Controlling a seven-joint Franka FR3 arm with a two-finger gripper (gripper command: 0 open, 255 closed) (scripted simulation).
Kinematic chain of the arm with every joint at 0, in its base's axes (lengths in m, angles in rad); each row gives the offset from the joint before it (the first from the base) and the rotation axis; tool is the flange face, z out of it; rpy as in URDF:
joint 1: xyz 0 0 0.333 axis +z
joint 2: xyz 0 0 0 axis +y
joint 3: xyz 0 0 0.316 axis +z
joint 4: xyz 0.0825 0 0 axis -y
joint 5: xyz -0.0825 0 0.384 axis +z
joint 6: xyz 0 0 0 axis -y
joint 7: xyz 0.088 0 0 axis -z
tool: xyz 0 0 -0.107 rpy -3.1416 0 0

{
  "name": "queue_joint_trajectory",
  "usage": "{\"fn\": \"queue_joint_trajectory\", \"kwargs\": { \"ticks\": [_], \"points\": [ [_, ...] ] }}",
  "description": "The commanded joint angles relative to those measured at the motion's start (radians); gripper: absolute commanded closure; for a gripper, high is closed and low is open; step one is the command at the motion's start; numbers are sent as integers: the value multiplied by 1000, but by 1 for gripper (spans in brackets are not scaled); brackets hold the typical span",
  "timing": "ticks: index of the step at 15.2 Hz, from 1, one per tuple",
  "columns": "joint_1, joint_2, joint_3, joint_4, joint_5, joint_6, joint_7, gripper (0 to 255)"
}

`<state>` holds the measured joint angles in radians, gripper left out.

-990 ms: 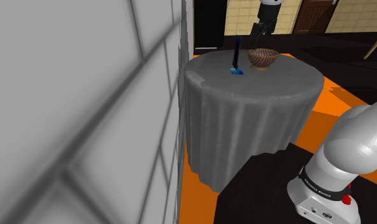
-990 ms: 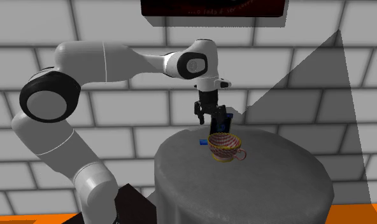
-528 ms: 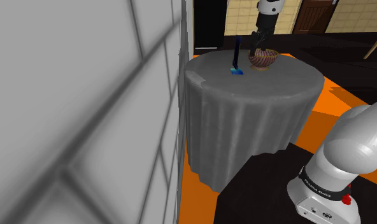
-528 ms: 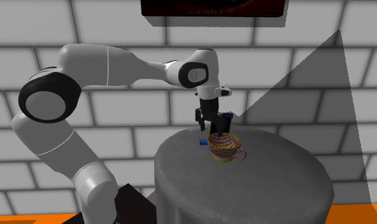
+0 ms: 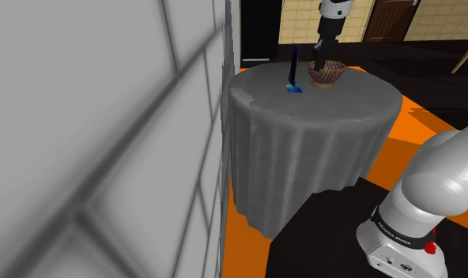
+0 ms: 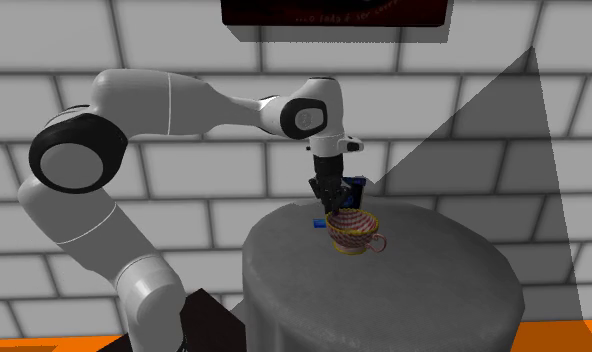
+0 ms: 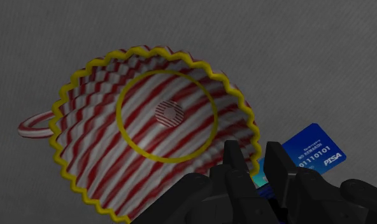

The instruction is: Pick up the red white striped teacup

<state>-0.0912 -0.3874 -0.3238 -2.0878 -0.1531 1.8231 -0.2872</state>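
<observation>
My gripper [image 7: 256, 156] is nearly closed, pinching the wall of the red-and-white striped teacup [image 7: 155, 127] at its yellow rim, one finger inside and one outside. The cup sits on the grey draped table [image 5: 319, 142], upper middle of the shoulder view. Held off-centre, it may tilt or slip on lifting. The blue card [image 7: 314, 153] just beside could get knocked.

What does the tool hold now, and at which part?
The tool clasps the cup by its rim, one finger inside, one outside.
</observation>
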Motion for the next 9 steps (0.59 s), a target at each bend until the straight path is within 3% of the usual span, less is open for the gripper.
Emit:
{"fn": "queue_joint_trajectory", "kwargs": {
  "ticks": [1, 9],
  "points": [
    [0, 0, 0, 0, 0, 0, 0, 255],
    [4, 10, 5, 87, 6, -78, -5, 255]
  ]
}}
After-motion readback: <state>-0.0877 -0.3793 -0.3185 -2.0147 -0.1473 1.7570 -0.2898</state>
